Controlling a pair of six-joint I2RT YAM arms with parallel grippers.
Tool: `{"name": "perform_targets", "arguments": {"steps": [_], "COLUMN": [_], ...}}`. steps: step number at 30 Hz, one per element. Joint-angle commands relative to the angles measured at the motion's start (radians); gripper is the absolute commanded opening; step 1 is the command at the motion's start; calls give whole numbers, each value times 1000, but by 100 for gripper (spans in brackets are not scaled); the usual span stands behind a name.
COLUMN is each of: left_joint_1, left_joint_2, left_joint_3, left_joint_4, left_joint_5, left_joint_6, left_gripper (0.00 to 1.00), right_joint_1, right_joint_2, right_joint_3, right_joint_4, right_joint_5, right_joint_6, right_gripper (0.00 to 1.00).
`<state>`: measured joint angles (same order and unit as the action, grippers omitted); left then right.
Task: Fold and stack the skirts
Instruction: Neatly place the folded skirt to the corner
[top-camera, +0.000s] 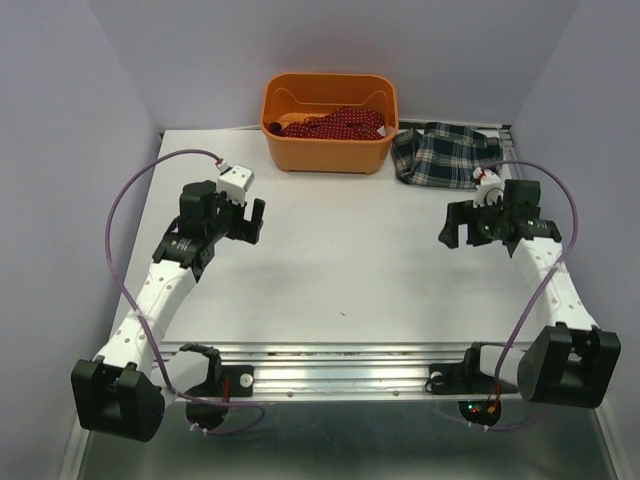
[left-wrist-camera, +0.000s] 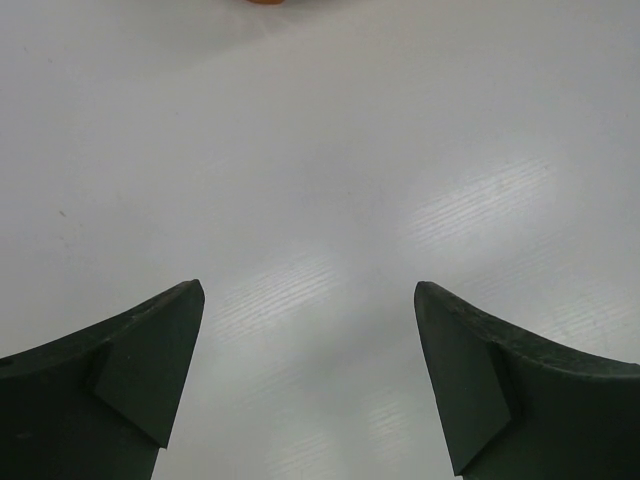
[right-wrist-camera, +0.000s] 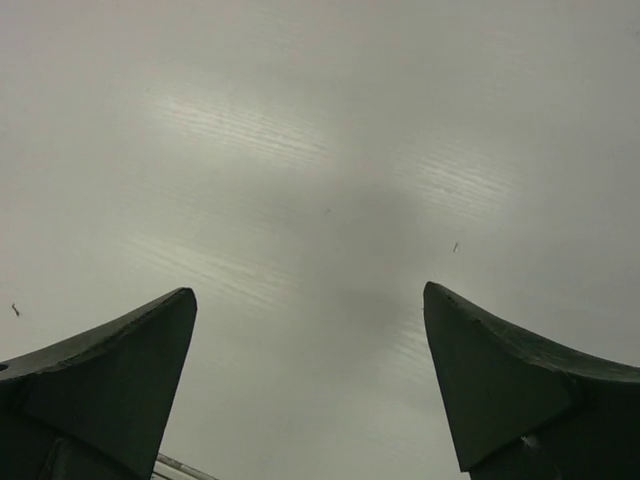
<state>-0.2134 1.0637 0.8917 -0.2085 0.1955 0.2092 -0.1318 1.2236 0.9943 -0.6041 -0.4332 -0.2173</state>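
- Both arms are hovering over the bare table (top-camera: 340, 260): left gripper (top-camera: 246, 222) at about 9 o'clock, right gripper (top-camera: 462, 230) at about 3 o'clock. Both are sitting with jaws wide apart, carrying nothing.
- The orange tub (top-camera: 325, 152) is sitting at 12 o'clock on the far edge. It is holding the red dotted skirt (top-camera: 335, 124), bunched up, with a small dark item also showing inside, at the left end.
- The tartan skirt (top-camera: 445, 155) is lying crumpled at about 1 o'clock, outside the tub and just beside its right wall. Can't tell if it's touching.
- Risk: the red skirt is sitting deep in the tub, so a pull on it is likely dragging or tipping the light tub.
- Risk: the tartan is lying close to the far right corner, so a sideways tug is probably sending it off the edge.
- Risk: both skirts are wadded, so a pinch may be catching only one layer, and the fold comes out skewed.
- Nothing is folded or stacked yet.
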Motion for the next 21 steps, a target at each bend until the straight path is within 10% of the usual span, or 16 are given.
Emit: {"name": "perform_targets", "arguments": {"steps": [1, 8, 21], "left_joint_1": [6, 6, 9], "left_joint_2": [-73, -103, -48], "left_joint_3": [-31, -46, 38], "left_joint_4": [32, 3, -37], "left_joint_5": [-31, -31, 12], "left_joint_6": [35, 29, -24], "left_gripper": [99, 98, 98], "right_joint_1": [-8, -8, 172], "right_joint_2": [-116, -110, 418], "right_joint_3": [-60, -31, 662], "right_joint_4": [43, 115, 162], "right_joint_5": [-44, -68, 5], "right_joint_6": [24, 110, 210], "right_gripper": [100, 100, 100]}}
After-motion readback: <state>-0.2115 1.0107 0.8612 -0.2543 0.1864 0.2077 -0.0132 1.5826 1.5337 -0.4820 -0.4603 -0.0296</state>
